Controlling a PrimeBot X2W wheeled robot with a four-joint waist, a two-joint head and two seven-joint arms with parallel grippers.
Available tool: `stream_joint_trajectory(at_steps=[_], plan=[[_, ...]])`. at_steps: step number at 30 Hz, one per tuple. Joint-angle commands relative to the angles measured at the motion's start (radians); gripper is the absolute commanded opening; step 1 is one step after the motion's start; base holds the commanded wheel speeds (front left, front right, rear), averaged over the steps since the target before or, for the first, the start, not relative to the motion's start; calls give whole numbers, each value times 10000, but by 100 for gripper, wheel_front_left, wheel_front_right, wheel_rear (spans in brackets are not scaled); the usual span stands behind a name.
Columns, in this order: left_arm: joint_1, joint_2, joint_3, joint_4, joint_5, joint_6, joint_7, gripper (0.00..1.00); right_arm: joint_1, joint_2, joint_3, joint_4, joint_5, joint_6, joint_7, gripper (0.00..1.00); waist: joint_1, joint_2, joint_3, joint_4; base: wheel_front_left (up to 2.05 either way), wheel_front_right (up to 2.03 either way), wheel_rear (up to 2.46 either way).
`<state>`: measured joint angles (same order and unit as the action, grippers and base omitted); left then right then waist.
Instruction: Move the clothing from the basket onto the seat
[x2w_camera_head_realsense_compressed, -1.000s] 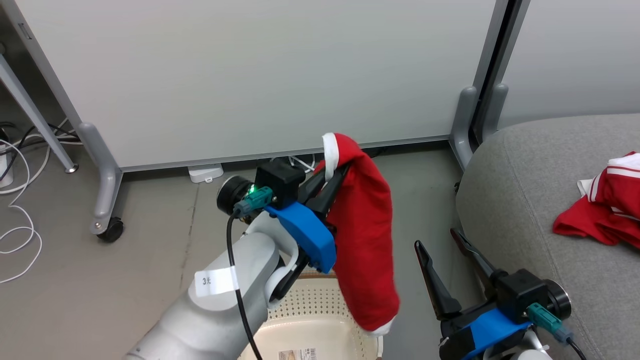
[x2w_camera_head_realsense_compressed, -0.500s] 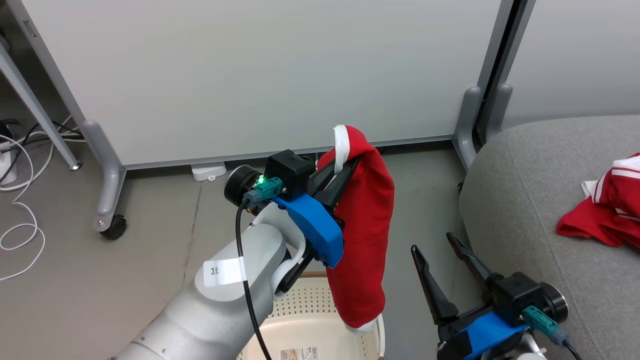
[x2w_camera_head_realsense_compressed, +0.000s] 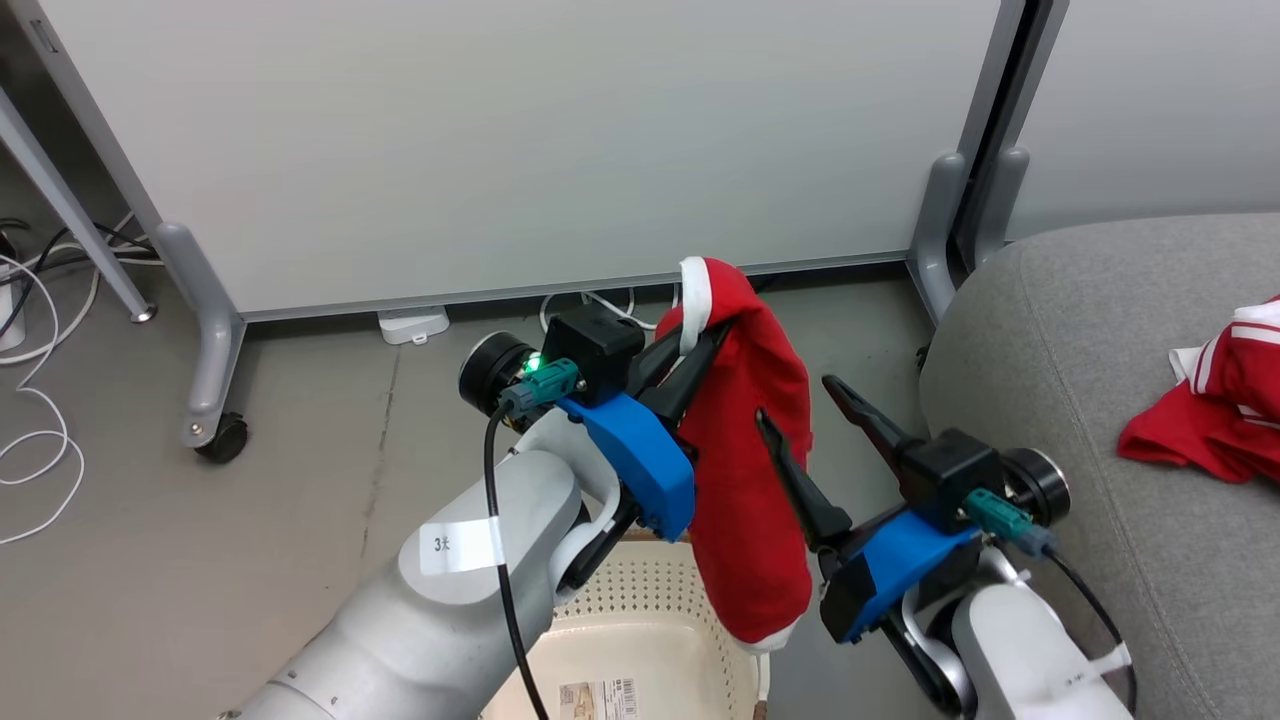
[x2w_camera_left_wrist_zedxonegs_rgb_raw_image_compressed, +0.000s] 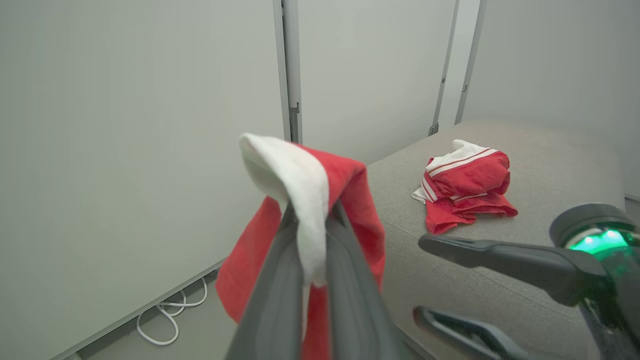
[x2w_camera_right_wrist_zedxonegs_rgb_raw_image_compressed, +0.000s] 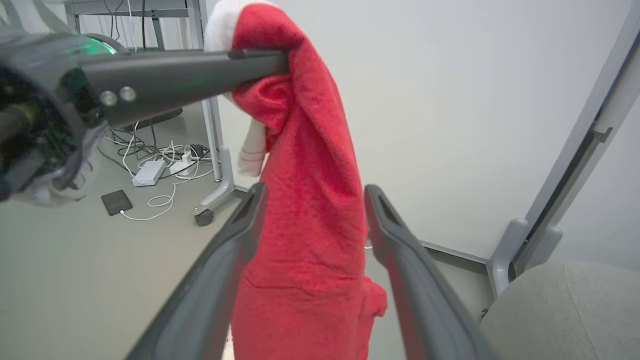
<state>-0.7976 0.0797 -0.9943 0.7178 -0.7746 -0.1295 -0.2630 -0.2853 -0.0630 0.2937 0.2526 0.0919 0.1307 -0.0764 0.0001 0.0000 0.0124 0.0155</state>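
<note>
Our left pincer (x2w_camera_head_realsense_compressed: 712, 335) is clamped on the white cuff (x2w_camera_head_realsense_compressed: 691, 295) of a red garment (x2w_camera_head_realsense_compressed: 750, 500) hanging over the basket (x2w_camera_head_realsense_compressed: 630, 610), our right pincer (x2w_camera_head_realsense_compressed: 797, 400) gapes close beside it, and we judge that thin pinch could slip, dropping it short of the seat (x2w_camera_head_realsense_compressed: 1050, 400).

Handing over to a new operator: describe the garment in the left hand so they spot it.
Left of the big grey seat stands the cream laundry basket. Above it a long red garment with white cuffs hangs from the left hand. Unlike the crumpled striped red garment on the seat, it dangles in mid-air.
</note>
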Motion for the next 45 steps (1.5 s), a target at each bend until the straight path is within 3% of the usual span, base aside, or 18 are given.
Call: stream_joint_trajectory(at_steps=[1,18,27,28,29,31,45], plan=[[-143,15,-38,6,-38,-19,-28,0,-356,-32,82,203,75,1,28,100,-1,0,39,18,0,0,0],[-187,-91,-445,-42,-239,-19,-28,0,-2957,45,1353,4008,1062,1,370,100,-1,0,114,257,0,0,0],[-265,-116,-699,-127,-376,-19,-28,0,-3813,124,2017,5910,1922,1,-174,100,-1,0,87,391,0,0,0],[-270,-117,-719,-122,-407,-19,-28,0,-3877,128,2081,6061,2004,1,-253,86,-1,0,79,397,0,0,0],[-270,-117,-719,-122,-407,-19,-28,0,-3877,128,2081,6061,2004,1,-253,86,-1,0,79,397,0,0,0],[-287,-116,-743,-104,-431,-19,-28,0,-4005,132,2204,6321,2200,1,-371,0,-1,0,68,409,0,0,0],[-216,1,-692,45,-460,-19,-28,0,-4489,134,3159,7183,3200,1,-1139,0,-1,0,33,271,0,0,0]])
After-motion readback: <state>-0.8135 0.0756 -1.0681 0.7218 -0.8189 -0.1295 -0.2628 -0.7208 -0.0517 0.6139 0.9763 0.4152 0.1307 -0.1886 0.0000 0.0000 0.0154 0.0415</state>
